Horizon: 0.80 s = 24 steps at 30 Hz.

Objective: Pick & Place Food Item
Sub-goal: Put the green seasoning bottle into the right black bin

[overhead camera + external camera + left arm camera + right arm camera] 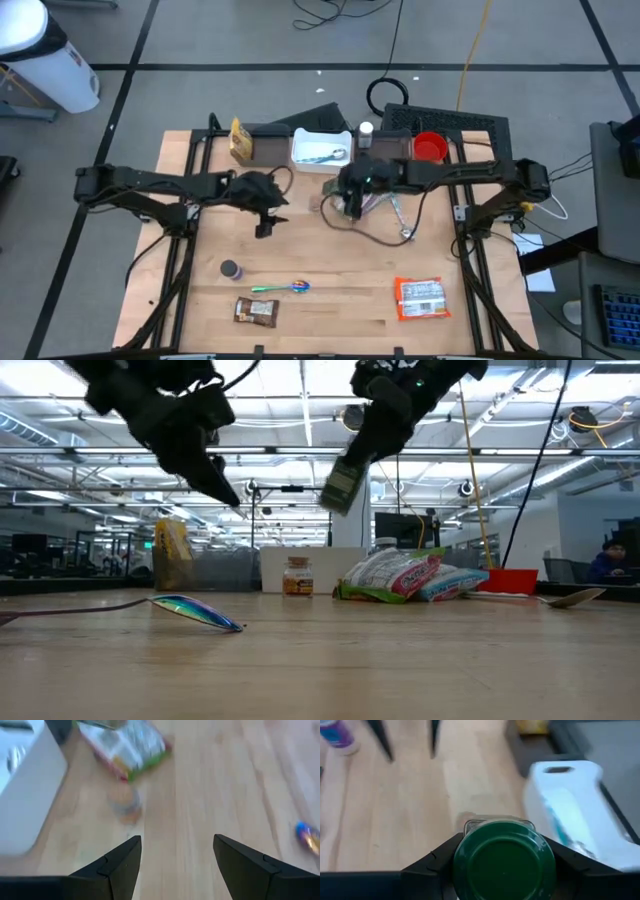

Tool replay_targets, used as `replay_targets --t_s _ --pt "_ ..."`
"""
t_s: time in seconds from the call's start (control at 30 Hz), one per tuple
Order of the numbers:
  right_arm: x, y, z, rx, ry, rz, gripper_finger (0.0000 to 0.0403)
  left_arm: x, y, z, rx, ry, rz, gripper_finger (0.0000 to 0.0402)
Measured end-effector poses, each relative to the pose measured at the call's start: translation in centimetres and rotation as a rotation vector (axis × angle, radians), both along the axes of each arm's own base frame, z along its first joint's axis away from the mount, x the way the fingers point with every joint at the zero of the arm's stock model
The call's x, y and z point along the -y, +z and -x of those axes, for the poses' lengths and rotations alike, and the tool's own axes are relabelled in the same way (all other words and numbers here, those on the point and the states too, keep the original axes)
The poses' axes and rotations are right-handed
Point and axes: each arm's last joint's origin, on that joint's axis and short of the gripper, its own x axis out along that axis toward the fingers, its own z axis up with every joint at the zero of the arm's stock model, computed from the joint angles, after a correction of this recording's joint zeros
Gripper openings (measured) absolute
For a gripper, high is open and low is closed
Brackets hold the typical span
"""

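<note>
Right wrist view: right gripper (503,862) clamps green-lidded jar (504,861).

Probably an open-plan office lab: exposed ceiling trusses (300,455), desk monitors (400,525), taped floor (250,67).

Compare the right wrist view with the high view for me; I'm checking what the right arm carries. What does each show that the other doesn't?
Only the right wrist view shows the green lid of a jar clamped between the right gripper fingers. Only the high view shows the orange snack packet and the brown bar. Both show the white tray and the wooden table.
</note>
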Motion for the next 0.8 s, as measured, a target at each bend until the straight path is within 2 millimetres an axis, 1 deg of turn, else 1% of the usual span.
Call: replay_targets --t_s 0.1,0.17,0.23,0.3,0.33,0.4,0.5,0.53,0.57,0.67,0.8 --pt "1.5 1.0 1.1 0.02 -0.052 0.002 0.0196 0.2 -1.8 1.8 0.039 0.008 0.01 0.0257" --pt "2.2 1.4 2.2 -0.001 -0.082 -0.002 0.0196 0.2 -2.3 2.2 0.134 0.018 0.017 0.0257" --pt "3.0 2.4 2.8 0.041 -0.113 0.007 0.0196 0.4 -3.1 2.9 0.2 0.016 0.035 0.0257" --pt "3.6 3.2 4.2 0.042 -0.141 0.005 0.0196 0.6 -3.0 2.8 0.342 -0.007 0.045 0.0257" --pt "3.8 3.3 4.6 0.038 -0.155 0.006 0.0196 0.7 -3.2 3.2 0.394 -0.016 0.05 0.0257" --pt "4.5 4.4 5.6 0.08 -0.191 0.018 0.0196 0.9 -2.9 3.5 0.527 -0.034 0.058 0.0257" --pt "5.2 4.9 7.2 0.061 -0.235 0.015 0.0196 1.1 -2.9 4.0 0.652 -0.047 0.046 0.0257" --pt "5.6 5.5 7.9 0.091 -0.254 0.021 0.0196 1.1 -2.9 4.1 0.673 -0.048 0.044 0.0257" --pt "5.9 5.7 8.4 0.09 -0.27 0.021 0.0196 1.2 -3.1 4.3 0.681 -0.05 0.044 0.0257" --pt "6.7 5.8 9.6 0.061 -0.317 0.017 0.0196 1.1 -3.0 4.3 0.684 -0.046 0.019 0.0257" --pt "8.2 5.3 10.4 0.014 -0.356 0.009 0.0192 1.0 -3.3 4.2 0.667 -0.021 -0.017 0.0257"
